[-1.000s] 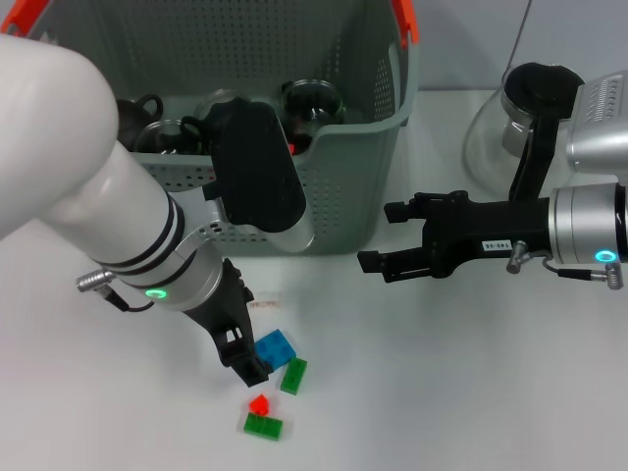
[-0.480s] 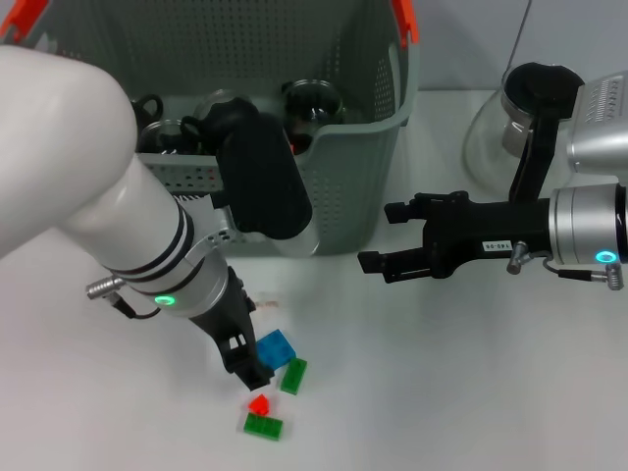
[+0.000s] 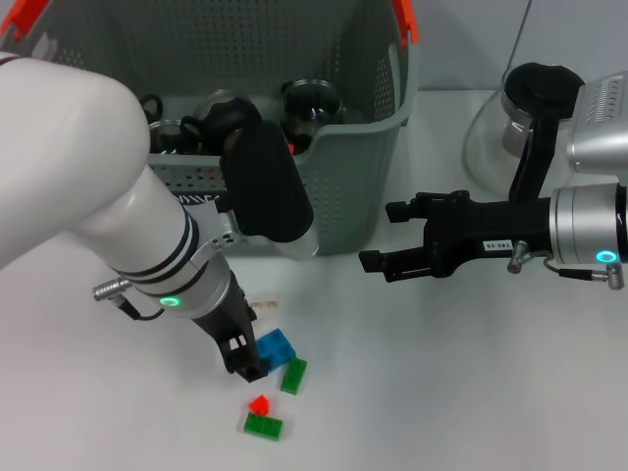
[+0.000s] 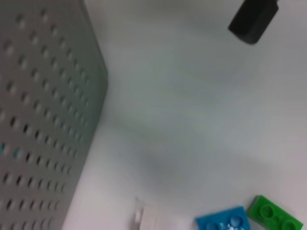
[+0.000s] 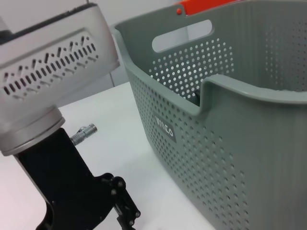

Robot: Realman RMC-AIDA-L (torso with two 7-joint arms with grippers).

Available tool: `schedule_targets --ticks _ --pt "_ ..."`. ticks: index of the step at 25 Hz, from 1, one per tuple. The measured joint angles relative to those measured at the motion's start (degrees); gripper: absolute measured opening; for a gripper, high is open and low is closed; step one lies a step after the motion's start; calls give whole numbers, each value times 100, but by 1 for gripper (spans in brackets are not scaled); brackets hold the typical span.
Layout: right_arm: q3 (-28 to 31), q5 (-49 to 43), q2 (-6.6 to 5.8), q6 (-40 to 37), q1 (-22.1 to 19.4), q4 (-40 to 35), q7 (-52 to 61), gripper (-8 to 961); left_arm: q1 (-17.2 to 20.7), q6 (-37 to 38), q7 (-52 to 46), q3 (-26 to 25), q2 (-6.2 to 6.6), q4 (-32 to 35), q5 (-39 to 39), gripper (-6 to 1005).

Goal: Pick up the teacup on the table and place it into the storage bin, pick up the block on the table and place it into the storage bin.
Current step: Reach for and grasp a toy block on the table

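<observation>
Where left gripper (image 3: 251, 366) touches blue block (image 3: 276, 347) — studded, jaws unclear; right gripper (image 3: 378, 238) spread.

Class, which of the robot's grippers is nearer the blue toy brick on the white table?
Left. The left gripper is right at the blue toy brick; the right gripper hovers farther off, beside the grey-green perforated storage bin.

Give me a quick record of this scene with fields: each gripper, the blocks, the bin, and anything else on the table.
left gripper: down at the blue block, fingers around its edge
right gripper: open, held above the table beside the storage bin
other blocks: green block, red block, second green block, all on the table
storage bin contents: dark glassware
also present: glass carafe at the right
</observation>
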Motion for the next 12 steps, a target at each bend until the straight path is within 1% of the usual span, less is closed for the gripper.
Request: schedule_targets --ticks 1,7,12 --pt "3 0 0 0 1 0 1 946 -9 0 1 0 0 -33 13 638" --pt "51 0 0 -1 -1 -1 -1 946 -13 65 37 4 0 -24 80 637" --pt "53 -1 0 0 -3 -1 -14 946 -37 88 39 145 -8 -56 79 637"
